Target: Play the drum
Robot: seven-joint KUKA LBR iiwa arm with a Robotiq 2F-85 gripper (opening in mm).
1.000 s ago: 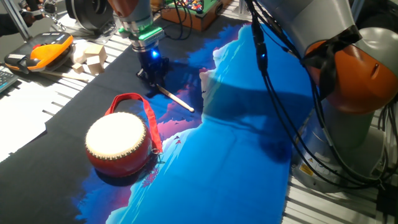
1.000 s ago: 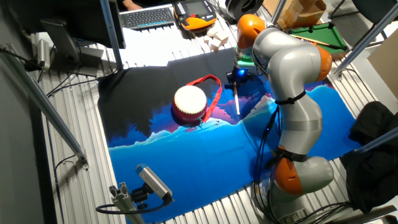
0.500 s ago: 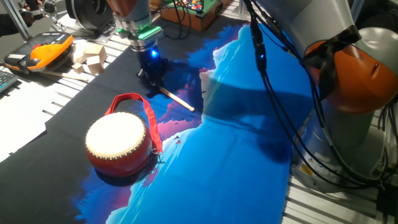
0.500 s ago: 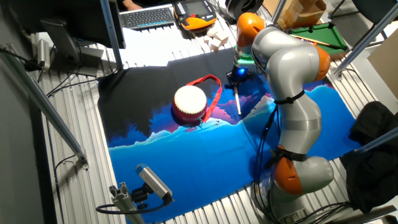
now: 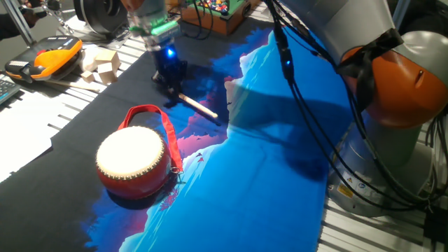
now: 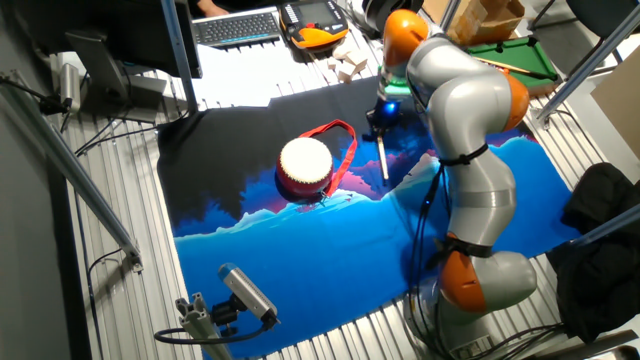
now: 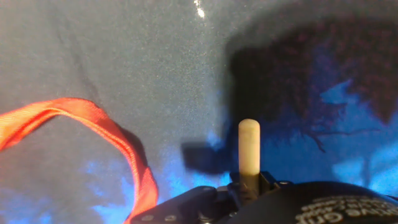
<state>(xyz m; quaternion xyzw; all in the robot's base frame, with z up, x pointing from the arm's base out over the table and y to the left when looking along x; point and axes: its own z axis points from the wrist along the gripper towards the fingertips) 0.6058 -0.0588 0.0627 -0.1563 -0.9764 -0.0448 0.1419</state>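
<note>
The drum [image 5: 133,159] has a red body and a cream skin. It stands on the dark cloth at the front left, its red strap [image 5: 157,115] looping toward the gripper. It also shows in the other fixed view [image 6: 304,165]. My gripper [image 5: 170,80] is behind the drum, shut on one end of the thin wooden stick [image 5: 197,107]. The stick slants down to the right, its far end just above the cloth. In the hand view the stick [image 7: 249,149] pokes out from the gripper [image 7: 249,184], with the strap [image 7: 112,137] to its left. The drum is out of the hand view.
Wooden blocks [image 5: 101,64] and an orange device [image 5: 52,56] lie beyond the cloth's left edge. A small pool table [image 6: 510,55] and a keyboard [image 6: 238,25] sit at the back. The arm's cables [image 5: 294,84] hang over the blue cloth [image 5: 266,161].
My gripper has risen a little and shifted back with the whole stick. The drum has not moved.
</note>
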